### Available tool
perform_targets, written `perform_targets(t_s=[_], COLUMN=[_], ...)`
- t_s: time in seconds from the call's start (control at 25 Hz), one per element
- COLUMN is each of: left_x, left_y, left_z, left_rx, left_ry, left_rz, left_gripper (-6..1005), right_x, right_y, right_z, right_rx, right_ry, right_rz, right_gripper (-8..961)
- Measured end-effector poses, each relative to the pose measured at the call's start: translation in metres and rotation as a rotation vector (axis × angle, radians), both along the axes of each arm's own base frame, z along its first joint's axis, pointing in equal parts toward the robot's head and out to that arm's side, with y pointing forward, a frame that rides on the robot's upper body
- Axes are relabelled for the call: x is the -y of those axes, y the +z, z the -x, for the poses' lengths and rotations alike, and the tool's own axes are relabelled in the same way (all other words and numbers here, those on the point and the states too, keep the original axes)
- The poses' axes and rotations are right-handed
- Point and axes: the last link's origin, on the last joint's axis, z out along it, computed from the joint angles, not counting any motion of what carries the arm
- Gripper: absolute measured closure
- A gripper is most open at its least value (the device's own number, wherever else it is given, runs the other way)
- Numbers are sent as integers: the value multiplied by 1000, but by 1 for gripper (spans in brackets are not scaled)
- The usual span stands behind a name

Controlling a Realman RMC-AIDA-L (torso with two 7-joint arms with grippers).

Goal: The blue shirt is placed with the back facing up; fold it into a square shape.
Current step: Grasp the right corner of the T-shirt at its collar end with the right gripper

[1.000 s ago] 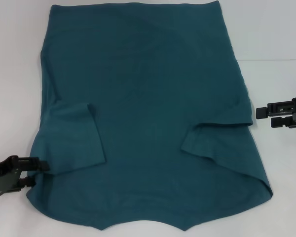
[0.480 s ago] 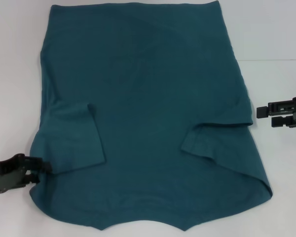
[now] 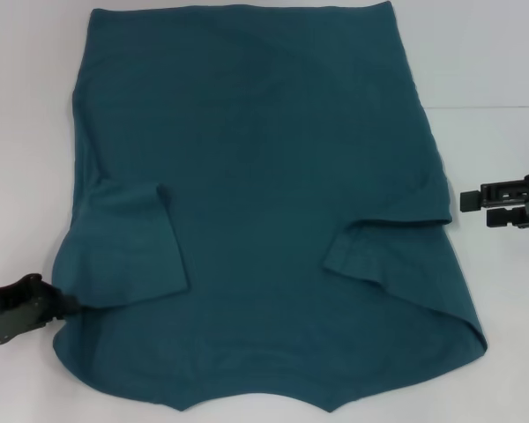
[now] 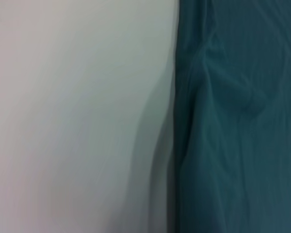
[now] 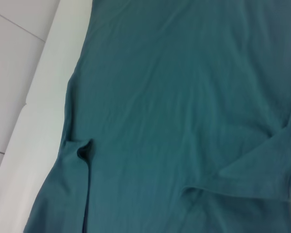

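The blue shirt (image 3: 264, 194) lies flat on the white table, plain side up, with both short sleeves folded inward onto the body. It also fills the right wrist view (image 5: 184, 111) and one side of the left wrist view (image 4: 237, 121). My left gripper (image 3: 60, 313) is closing at the shirt's left edge, near the front corner, level with the folded left sleeve (image 3: 128, 251). My right gripper (image 3: 472, 210) is open and empty just off the shirt's right edge, beside the folded right sleeve (image 3: 397, 238).
Bare white table (image 3: 26, 132) lies left of the shirt and more of it (image 3: 494, 88) to the right. The shirt's near edge reaches the bottom of the head view. A table edge with pale floor shows in the right wrist view (image 5: 19, 87).
My left gripper has nearly closed at the shirt's edge. My right gripper has hardly moved. The shirt has not moved.
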Motion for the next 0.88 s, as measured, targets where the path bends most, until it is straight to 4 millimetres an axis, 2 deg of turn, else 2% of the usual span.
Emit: perform_targets(t_s=[0.16,0.36,0.64,0.88], left_x=[0,0,-3,-10], left_y=[1,5,16,17], left_z=[-2,-16,-20,-22], left_rx=[15,83,112,98], left_ry=[-17,-108,-146,-155], left_rz=[-2,-4,-40,-52], left_gripper=[886,966,966,966], right_x=[3,14,33,43], right_y=[-1,1,12,-1], right_z=[0,-5,-30,-35], right_rx=[-3,0,67,105], right_ry=[15,27,-38,-32], right_rz=[16,59,115,175], right_gripper=[196,197,199,200])
